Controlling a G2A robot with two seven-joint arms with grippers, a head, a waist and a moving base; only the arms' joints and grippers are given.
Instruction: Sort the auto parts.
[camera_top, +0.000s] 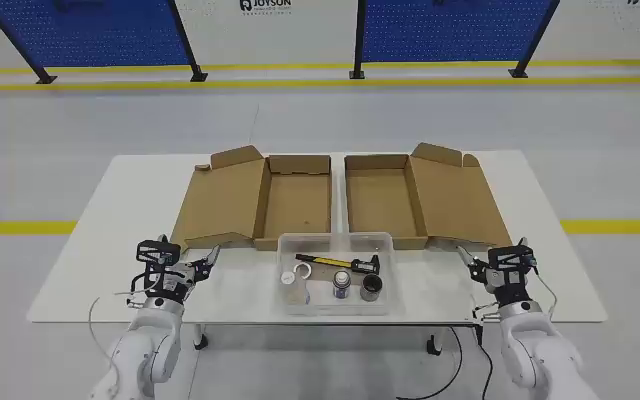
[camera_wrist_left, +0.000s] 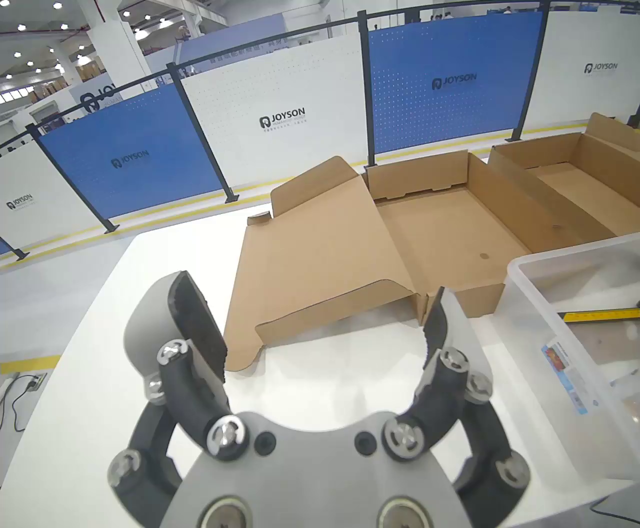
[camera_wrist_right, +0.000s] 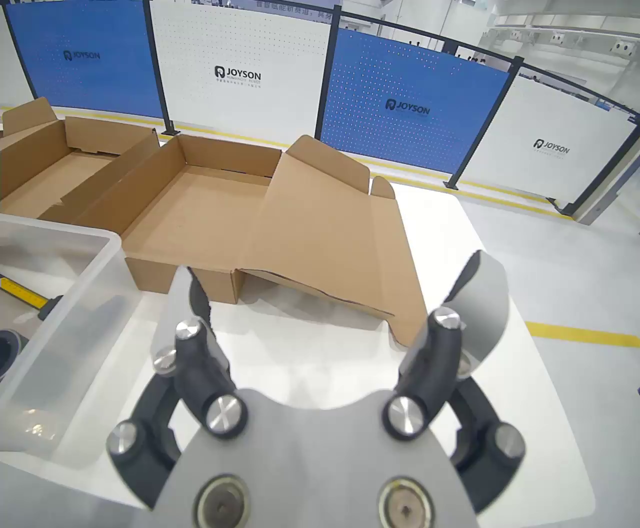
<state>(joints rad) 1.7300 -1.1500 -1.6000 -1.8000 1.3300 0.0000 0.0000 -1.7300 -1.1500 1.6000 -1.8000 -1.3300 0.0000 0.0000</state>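
Observation:
A clear plastic bin (camera_top: 383, 243) sits at the table's front centre and holds the auto parts: a long black and yellow tool (camera_top: 335, 262), a small metal cylinder (camera_top: 342, 285), a dark round part (camera_top: 372, 286) and a white ring (camera_top: 288, 277). Behind it lie two open cardboard boxes, the left box (camera_top: 298, 205) and the right box (camera_top: 380, 200), both with nothing inside. My left gripper (camera_wrist_left: 312, 320) stands open over the table to the left of the bin (camera_wrist_left: 537, 300), nothing between its fingers. To the bin's right, my right gripper (camera_wrist_right: 332, 292) is open too, above bare table.
Each box has its lid flap folded outward flat on the white table (camera_top: 110, 210), the left flap (camera_top: 215, 200) and the right flap (camera_top: 450, 200). Blue and white fence panels (camera_top: 100, 30) stand beyond the table across the floor.

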